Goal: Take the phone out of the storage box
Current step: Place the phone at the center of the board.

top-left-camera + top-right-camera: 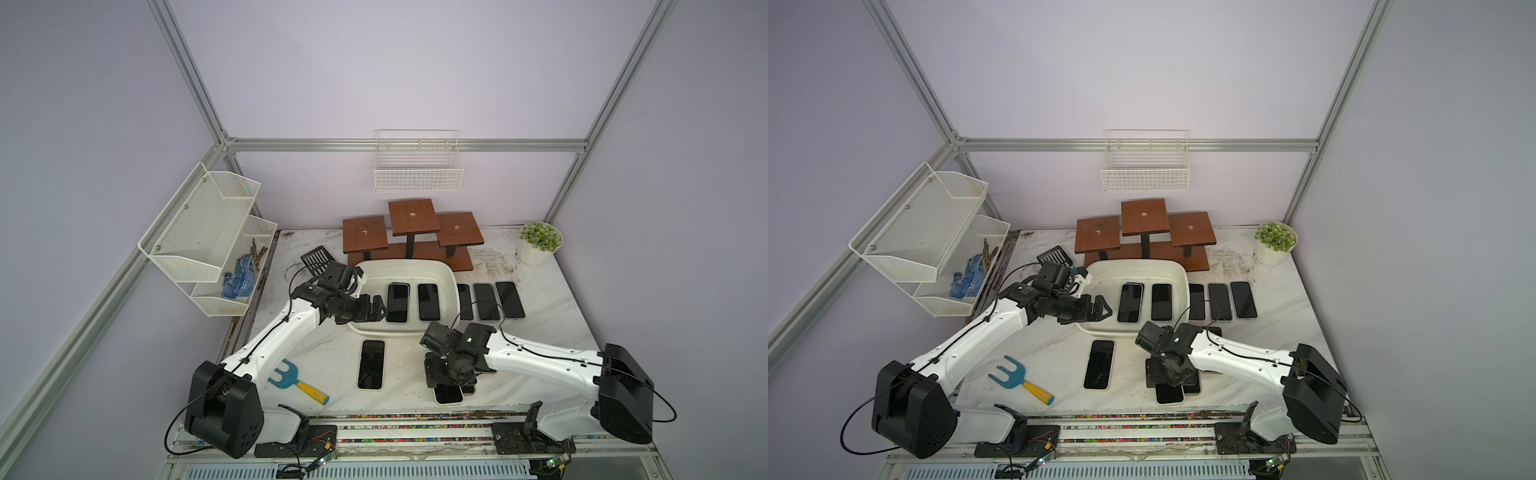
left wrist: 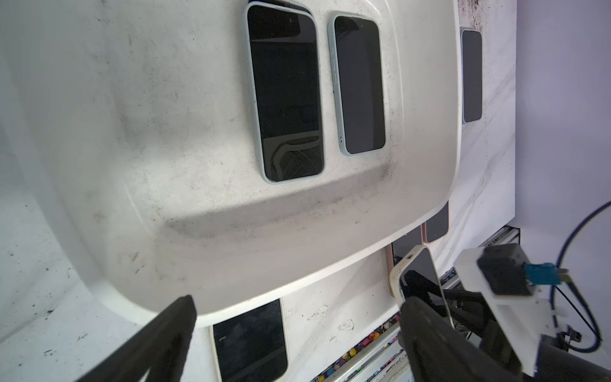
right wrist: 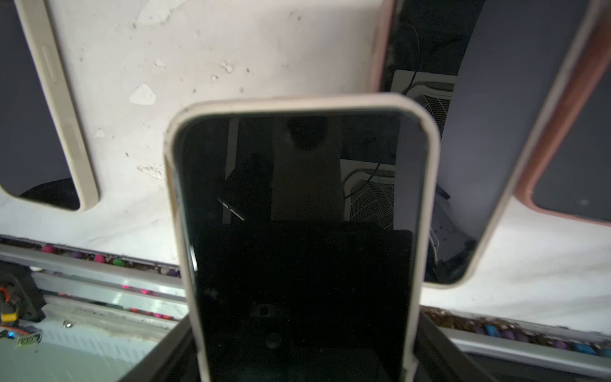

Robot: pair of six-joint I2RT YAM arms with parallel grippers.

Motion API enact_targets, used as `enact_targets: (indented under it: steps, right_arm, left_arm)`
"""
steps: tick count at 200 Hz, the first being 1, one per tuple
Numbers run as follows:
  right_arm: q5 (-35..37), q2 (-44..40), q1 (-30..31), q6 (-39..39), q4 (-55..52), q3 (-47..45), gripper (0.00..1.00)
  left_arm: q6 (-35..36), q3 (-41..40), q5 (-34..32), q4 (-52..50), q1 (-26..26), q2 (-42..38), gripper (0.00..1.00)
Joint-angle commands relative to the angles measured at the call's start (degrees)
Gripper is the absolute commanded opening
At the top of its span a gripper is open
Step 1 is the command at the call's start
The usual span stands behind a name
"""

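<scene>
within right claw (image 1: 447, 379), half-hidden phone (image 1: 448, 395)

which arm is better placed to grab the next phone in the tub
Left. The left hand is open at the rim of the storage box, beside the nearest phone; the right hand is shut on a cream-cased phone.

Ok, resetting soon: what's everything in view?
storage box: one, white, centre
boxed phones: two, dark, flat
table phones: six or more, right and front of box
held phone: one, cream case, front right
tiered stand: one, brown, behind box
potted plant: one, green, back right
garden fork: one, blue-yellow, front left
slotted scoop: one, black, left of box
wire basket: one, white, back wall
mesh shelf: one, white, left wall
gloves: unclear, blue, mesh shelf
left gripper: open, over box
right gripper: shut on held phone
</scene>
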Motion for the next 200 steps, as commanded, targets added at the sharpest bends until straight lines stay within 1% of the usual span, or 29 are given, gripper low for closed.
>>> enact_targets:
  steps: [1,13,37,76,128,147,157,160,162,200]
  right_arm:
    - [3.2,3.6,2.1,4.5,7.2,3.9,0.69]
    - [4.2,7.8,3.0,4.9,8.4,5.6,0.69]
    - [6.5,13.5,4.0,5.9,8.6,8.5,0.71]
    - [10.0,17.9,3.9,7.7,7.8,9.0,0.75]
    - [11.9,19.0,2.7,6.8,6.6,7.8,0.81]
    - [12.0,19.2,2.2,6.5,6.4,7.5,0.9]
    - [12.0,19.2,2.1,6.0,6.2,7.7,0.93]
    - [12.0,19.2,2.1,5.8,6.0,7.8,0.99]
    - [12.0,19.2,2.1,5.7,6.0,7.9,1.0]
    - [13.1,17.0,2.3,3.1,2.2,11.5,1.0]
  left_arm:
    - [1.0,-0.5,-0.4,-0.9,0.5,-2.3,1.0]
    - [1.0,-0.6,-0.4,-1.4,0.5,-2.5,1.0]
    - [1.0,-0.7,-0.4,-2.0,0.5,-2.6,1.0]
    - [1.2,0.3,-0.8,-2.8,0.5,-2.2,1.0]
    - [1.7,1.5,-1.4,-3.0,0.5,-1.0,1.0]
    - [1.6,1.6,-1.5,-2.7,0.5,-0.7,1.0]
    - [1.4,1.6,-1.6,-2.4,0.5,-0.5,1.0]
    - [1.4,1.5,-1.5,-2.4,0.5,-0.5,1.0]
    - [1.4,1.5,-1.5,-2.4,0.5,-0.4,1.0]
    - [0.3,1.1,-1.5,-1.0,0.5,-0.2,1.0]
